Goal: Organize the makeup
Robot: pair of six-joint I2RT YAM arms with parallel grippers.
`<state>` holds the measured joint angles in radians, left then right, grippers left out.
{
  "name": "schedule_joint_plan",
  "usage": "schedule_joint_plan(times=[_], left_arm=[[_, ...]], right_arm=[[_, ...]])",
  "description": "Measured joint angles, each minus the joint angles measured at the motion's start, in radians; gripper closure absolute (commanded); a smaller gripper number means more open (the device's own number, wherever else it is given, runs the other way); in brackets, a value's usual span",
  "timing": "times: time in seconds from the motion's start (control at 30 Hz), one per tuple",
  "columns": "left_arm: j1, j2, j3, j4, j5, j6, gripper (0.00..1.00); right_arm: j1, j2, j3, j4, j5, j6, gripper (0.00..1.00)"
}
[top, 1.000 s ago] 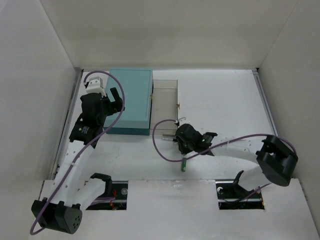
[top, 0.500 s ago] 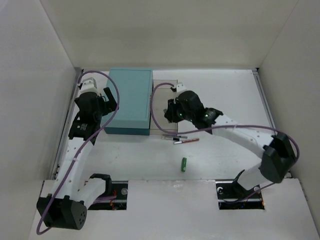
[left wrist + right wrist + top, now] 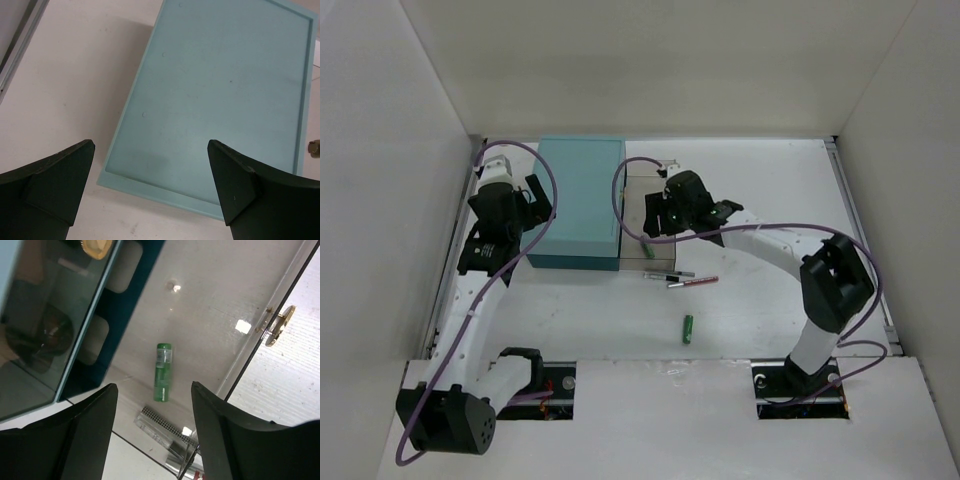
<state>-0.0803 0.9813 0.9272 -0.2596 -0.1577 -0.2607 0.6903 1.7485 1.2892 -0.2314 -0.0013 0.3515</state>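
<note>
My right gripper (image 3: 655,215) (image 3: 154,387) is open and empty, hovering over a clear tray (image 3: 660,170) beside the large teal box (image 3: 580,200). A green stick (image 3: 163,372) (image 3: 647,251) lies on the tray floor right under its jaws. A second green stick (image 3: 688,328) lies on the table in front. A thin grey pencil (image 3: 668,274) and a pink pencil (image 3: 693,282) lie just in front of the tray. A beige rounded piece (image 3: 97,246) shows at the top edge of the right wrist view. My left gripper (image 3: 540,195) (image 3: 150,150) is open and empty above the box's near left corner (image 3: 210,100).
The tray has a gold latch (image 3: 280,325) on its right wall. A clear checkered tube (image 3: 160,422) shows through the tray's front wall. White walls stand left, right and behind. A metal rail (image 3: 855,230) runs along the right side.
My right gripper has moved from the front middle of the table back and left over the clear tray. A green stick now shows in the tray. My left gripper has shifted slightly left.
</note>
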Motion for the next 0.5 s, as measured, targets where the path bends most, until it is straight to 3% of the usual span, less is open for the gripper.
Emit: schedule_joint_plan(times=[0.1, 0.23, 0.37, 0.5], left_arm=[[0.007, 0.002, 0.000, 0.000, 0.001, 0.000, 0.00], [0.010, 0.003, -0.003, 0.000, 0.001, -0.003, 0.00], [0.010, 0.003, -0.003, 0.001, 0.001, -0.008, 0.00], [0.011, 0.006, -0.003, 0.004, 0.001, -0.011, 0.00]], right_arm=[[-0.004, -0.038, -0.019, 0.005, 0.003, 0.014, 0.33], [-0.022, -0.216, -0.167, 0.005, 0.033, 0.092, 0.31], [-0.063, -0.444, -0.365, -0.038, 0.109, 0.265, 0.31], [-0.068, -0.476, -0.449, -0.142, 0.196, 0.447, 0.31]])
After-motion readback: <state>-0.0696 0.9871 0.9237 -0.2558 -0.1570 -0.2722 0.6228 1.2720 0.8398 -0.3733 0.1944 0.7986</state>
